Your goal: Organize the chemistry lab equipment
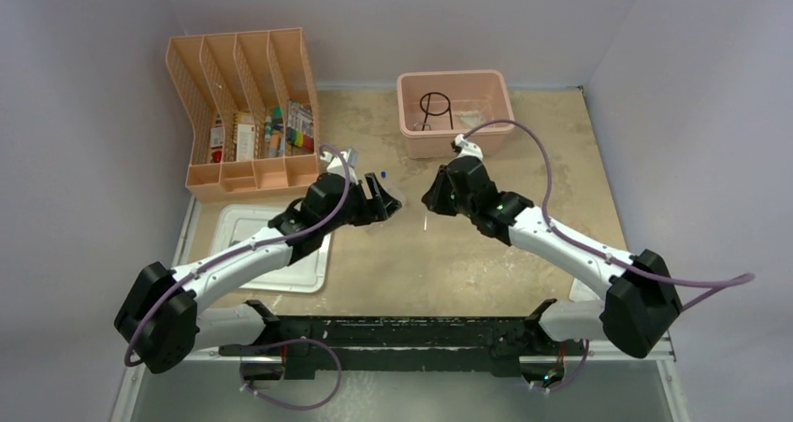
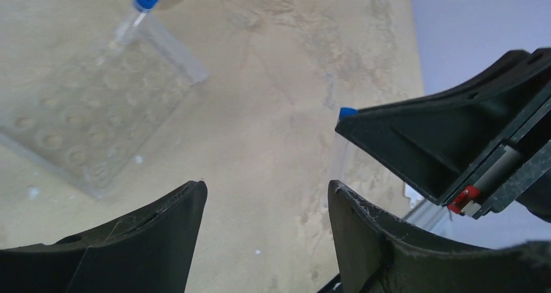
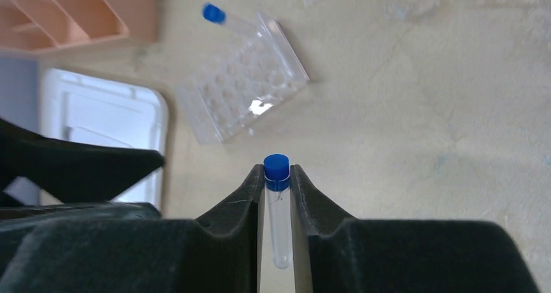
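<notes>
My right gripper (image 3: 277,176) is shut on a blue-capped clear vial (image 3: 278,215), gripping it by the cap above the table. It also shows in the top view (image 1: 432,201). A clear plastic tray (image 3: 243,95) with round wells lies on the table ahead, with a second blue-capped vial (image 3: 224,18) lying at its far edge. My left gripper (image 2: 266,195) is open and empty, hovering beside the tray (image 2: 97,117) and facing the held vial (image 2: 339,153). In the top view it (image 1: 385,199) covers most of the tray. A black wire ring tripod (image 1: 435,109) lies in the pink bin (image 1: 496,85).
An orange divided organizer (image 1: 201,76) with small items stands at the back left. A flat white lid (image 1: 281,268) lies at the near left under my left arm. The two grippers are close together mid-table.
</notes>
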`<state>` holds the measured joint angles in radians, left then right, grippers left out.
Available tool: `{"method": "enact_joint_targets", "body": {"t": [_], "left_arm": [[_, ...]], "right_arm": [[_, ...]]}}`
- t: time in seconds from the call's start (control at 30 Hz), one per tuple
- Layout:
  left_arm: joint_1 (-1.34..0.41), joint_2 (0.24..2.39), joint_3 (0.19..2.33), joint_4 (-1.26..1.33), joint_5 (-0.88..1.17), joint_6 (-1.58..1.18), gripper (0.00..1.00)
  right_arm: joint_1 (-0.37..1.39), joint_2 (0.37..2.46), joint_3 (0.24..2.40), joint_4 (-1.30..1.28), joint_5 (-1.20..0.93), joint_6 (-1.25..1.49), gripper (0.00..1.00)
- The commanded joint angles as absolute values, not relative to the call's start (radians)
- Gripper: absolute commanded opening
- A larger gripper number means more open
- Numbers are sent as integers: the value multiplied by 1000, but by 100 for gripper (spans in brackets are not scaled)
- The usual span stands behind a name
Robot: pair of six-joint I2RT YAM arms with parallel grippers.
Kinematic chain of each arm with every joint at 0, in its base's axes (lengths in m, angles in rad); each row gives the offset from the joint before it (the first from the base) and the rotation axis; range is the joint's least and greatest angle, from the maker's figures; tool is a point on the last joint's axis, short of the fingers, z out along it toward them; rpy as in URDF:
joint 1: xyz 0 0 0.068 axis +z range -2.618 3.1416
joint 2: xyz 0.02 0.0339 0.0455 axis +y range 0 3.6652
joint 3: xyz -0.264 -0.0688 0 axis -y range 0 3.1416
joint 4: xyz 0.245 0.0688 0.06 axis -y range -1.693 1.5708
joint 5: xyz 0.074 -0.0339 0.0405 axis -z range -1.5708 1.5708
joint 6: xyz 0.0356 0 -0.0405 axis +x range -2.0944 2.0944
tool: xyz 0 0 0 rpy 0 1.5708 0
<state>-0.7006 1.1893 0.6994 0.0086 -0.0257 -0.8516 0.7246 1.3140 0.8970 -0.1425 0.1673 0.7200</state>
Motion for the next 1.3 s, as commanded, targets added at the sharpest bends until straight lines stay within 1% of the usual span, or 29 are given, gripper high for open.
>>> {"method": "enact_joint_targets", "body": {"t": [0.0, 0.1, 0.33, 0.47, 0.63, 0.73, 0.87, 1.0, 1.07, 1.13, 1.27], "left_arm": [[-696, 1226, 671, 300, 131, -932, 68], [-701, 1257, 651, 433, 211, -952, 67], [-728, 1264, 659, 481, 237, -900, 68], [-736, 1297, 673, 498, 289, -893, 59], [-747, 1311, 676, 527, 289, -899, 42], [-747, 1319, 686, 504, 267, -880, 30], [-748, 1322, 690, 492, 247, -858, 21], [-748, 1315, 736, 389, 237, -774, 6], [-748, 1308, 744, 366, 234, -753, 0], [-748, 1301, 755, 333, 232, -728, 0], [-748, 1292, 775, 276, 238, -695, 0]], "right_arm": [[693, 1251, 900, -21, 106, 768, 20], [672, 1237, 917, -5, 94, 802, 20], [626, 1232, 933, 90, 2, 892, 20], [617, 1211, 927, 104, -16, 920, 20], [605, 1217, 932, 100, -82, 940, 20], [604, 1210, 911, 132, -107, 960, 20], [602, 1207, 915, 123, -131, 956, 20], [599, 1200, 904, 108, -146, 944, 23], [598, 1197, 898, 105, -157, 938, 25], [597, 1193, 897, 99, -170, 921, 29], [595, 1194, 924, 52, -226, 849, 41]]}}
